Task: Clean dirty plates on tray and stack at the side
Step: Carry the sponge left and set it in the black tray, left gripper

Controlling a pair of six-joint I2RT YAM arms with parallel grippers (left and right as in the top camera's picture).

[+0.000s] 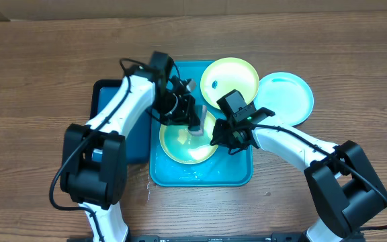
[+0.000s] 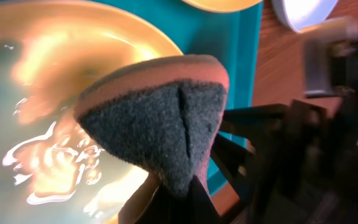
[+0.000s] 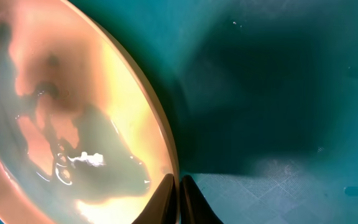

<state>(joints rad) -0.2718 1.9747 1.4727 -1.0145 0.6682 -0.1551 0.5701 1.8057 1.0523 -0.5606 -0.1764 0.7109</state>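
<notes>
Tray: turquoise tray [image 1: 237, 176] sits beneath both end effectors, likely to catch the water.
Wet plate: wet plate [image 1: 180, 144] lies in the tray. The right end effector [image 1: 222, 138] is pinching its rim, probably to steady it.
Sponge: sponge [image 2: 160, 124] is clamped in the left end effector [image 1: 195, 124], over the plate.
Waiting: 1 smeared plate [image 1: 230, 81] and 1 blue plate [image 1: 287, 97] lie beyond the right end effector; the blue one is on the tabletop [image 1: 39, 67]. Neither blocks the scrub.

Wet plate [image 2: 42, 93] glossy plastic; sponge [image 2: 148, 137] coarse dark scouring face; tray [image 3: 278, 93] finely textured plastic; table [image 1: 46, 54] wood-grain.
</notes>
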